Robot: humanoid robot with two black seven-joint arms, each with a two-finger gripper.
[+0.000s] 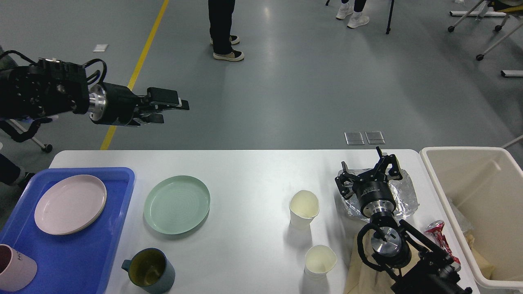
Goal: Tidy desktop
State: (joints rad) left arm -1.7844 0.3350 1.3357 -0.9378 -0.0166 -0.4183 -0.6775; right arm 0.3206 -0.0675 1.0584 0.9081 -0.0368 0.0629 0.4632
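The white desktop [245, 175] holds a green plate [176, 204], a dark teal mug [149, 271], two white paper cups [304, 208] [320, 261], a crumpled clear wrapper [406, 196], a crushed red can [439, 233] and a beige sheet [361, 273]. My left gripper [175, 112] hangs in the air beyond the table's far left edge, open and empty. My right gripper [367, 167] is open, its fingers spread well above the wrapper at the right.
A blue tray [102, 253] at the left front holds a pink plate [70, 204] and a pink cup [14, 267]. A beige bin [482, 196] with some trash stands off the table's right end. People stand on the floor beyond.
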